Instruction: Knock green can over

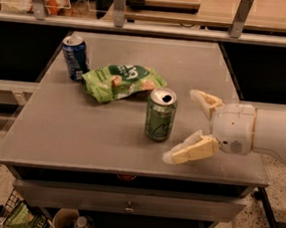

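The green can [160, 114] stands upright near the middle of the grey table [81, 135], silver top up, dark logo on its side. My gripper [181, 126] comes in from the right, just right of the can and close to it. Its two cream fingers are spread wide: one fingertip [197, 95] lies behind and right of the can, the other [171, 157] in front and right of it. Nothing is between them.
A blue can [75, 56] stands upright at the table's back left. A flat green snack bag [121, 80] lies between the blue can and the green can. A shelf rail runs behind the table. Bins and a cup sit under the table's front left.
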Action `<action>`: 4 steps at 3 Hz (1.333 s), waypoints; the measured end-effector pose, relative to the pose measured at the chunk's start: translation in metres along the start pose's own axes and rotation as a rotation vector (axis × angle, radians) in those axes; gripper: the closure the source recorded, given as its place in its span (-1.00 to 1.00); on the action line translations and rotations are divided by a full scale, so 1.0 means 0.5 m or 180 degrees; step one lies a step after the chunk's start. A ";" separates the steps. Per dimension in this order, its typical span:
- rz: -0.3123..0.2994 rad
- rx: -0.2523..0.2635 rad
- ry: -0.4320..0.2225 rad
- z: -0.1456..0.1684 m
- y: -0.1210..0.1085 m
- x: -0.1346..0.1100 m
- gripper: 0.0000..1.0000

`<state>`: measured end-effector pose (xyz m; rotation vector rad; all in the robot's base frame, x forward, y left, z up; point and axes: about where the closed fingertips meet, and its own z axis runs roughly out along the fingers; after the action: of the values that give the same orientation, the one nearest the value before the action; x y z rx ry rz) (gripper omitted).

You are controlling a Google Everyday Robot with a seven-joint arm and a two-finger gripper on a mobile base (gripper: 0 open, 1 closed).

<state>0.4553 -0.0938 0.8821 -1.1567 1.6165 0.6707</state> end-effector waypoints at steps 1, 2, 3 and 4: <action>0.0142 -0.0099 -0.0083 0.044 -0.003 -0.009 -1.00; 0.0219 -0.0172 -0.0154 0.073 -0.003 -0.026 -1.00; 0.0199 -0.0236 -0.0286 0.088 0.003 -0.049 -0.66; 0.0106 -0.0261 -0.0442 0.093 0.003 -0.079 -0.19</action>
<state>0.4743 -0.0393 0.9025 -1.1187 1.5056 0.8276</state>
